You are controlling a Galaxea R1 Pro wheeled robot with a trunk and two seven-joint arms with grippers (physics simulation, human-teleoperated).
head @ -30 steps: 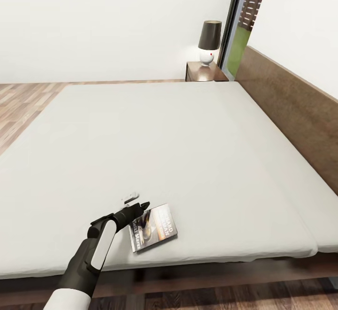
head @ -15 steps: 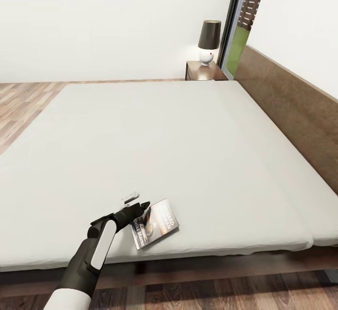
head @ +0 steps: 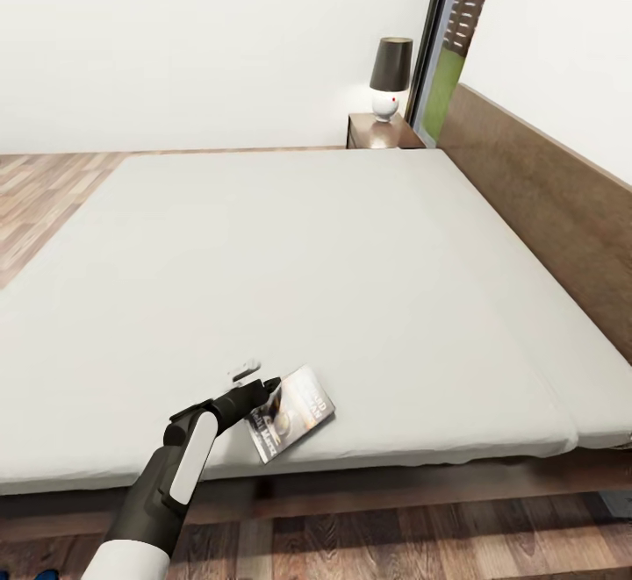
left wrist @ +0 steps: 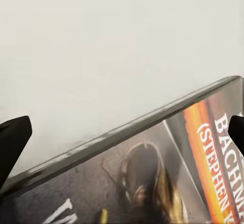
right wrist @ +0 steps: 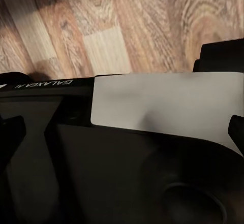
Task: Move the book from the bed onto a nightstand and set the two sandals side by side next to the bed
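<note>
The book (head: 294, 413) lies near the front edge of the bed (head: 307, 255), tilted, its black cover with white lettering and an orange band facing up. My left gripper (head: 261, 380) is at the book's left edge. In the left wrist view the book (left wrist: 152, 178) spans the space between the two fingertips (left wrist: 12, 135), which stand wide apart, so the left gripper (left wrist: 127, 132) is open. The right gripper (right wrist: 127, 132) is open over the robot's own body and the wood floor. A nightstand (head: 377, 132) stands at the bed's far corner. A small bright-blue tip, seemingly a sandal (head: 39, 574), shows on the floor.
A lamp (head: 391, 80) with a dark shade stands on the nightstand. The brown headboard (head: 544, 203) runs along the right side. A tall black-framed window (head: 443, 45) is behind the nightstand. Wood-plank floor (head: 44, 203) lies left of and in front of the bed.
The camera has drawn back, so the bed's front edge sits higher in the picture. The book has turned and tilted at the left gripper, ending closer to the mattress edge.
</note>
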